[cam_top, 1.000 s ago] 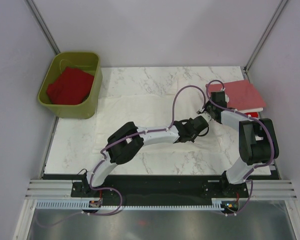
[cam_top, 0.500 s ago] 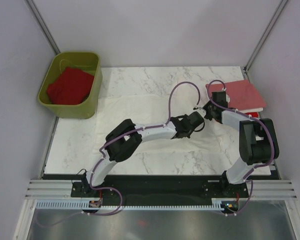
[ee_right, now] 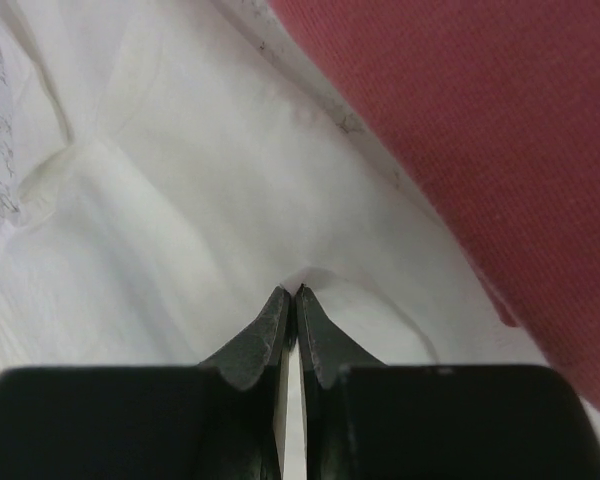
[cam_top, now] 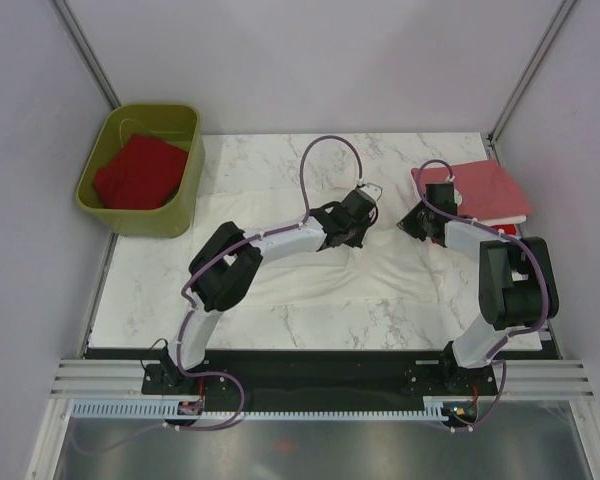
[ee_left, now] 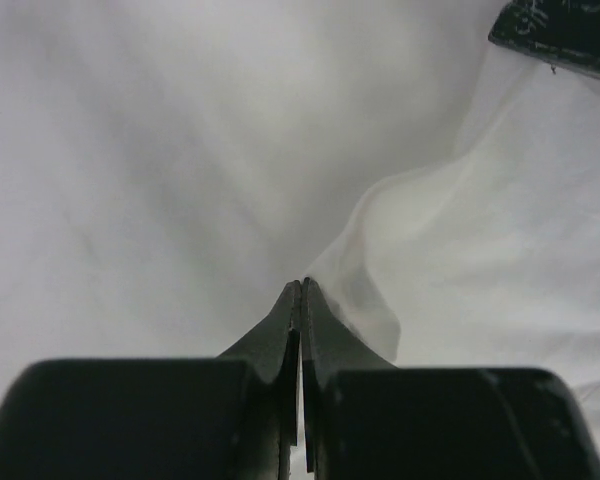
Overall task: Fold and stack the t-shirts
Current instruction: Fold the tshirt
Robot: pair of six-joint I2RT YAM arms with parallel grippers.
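A white t-shirt (cam_top: 270, 225) lies spread across the marble table. My left gripper (cam_top: 355, 215) is over its right part, jaws shut on a raised ridge of the white cloth (ee_left: 380, 230) that runs up to the tips (ee_left: 300, 285). My right gripper (cam_top: 412, 222) sits at the shirt's right edge, jaws pressed together on a small pinch of white cloth (ee_right: 180, 200) at the tips (ee_right: 297, 291). A folded salmon pink t-shirt (cam_top: 480, 188) lies just right of it and fills the right wrist view's upper right (ee_right: 480, 120). A bright red t-shirt (cam_top: 138, 172) sits in the tub.
The olive-green tub (cam_top: 185, 200) stands at the back left corner. A strip of red cloth (cam_top: 507, 231) shows under the salmon shirt. Bare marble (cam_top: 280, 325) runs along the near edge. Metal frame posts rise at both back corners. The right gripper's black body (ee_left: 565, 30) shows in the left wrist view.
My left gripper closed on the white cloth and moved back and left, from beside the right gripper toward the shirt's middle. The right gripper has stayed in place.
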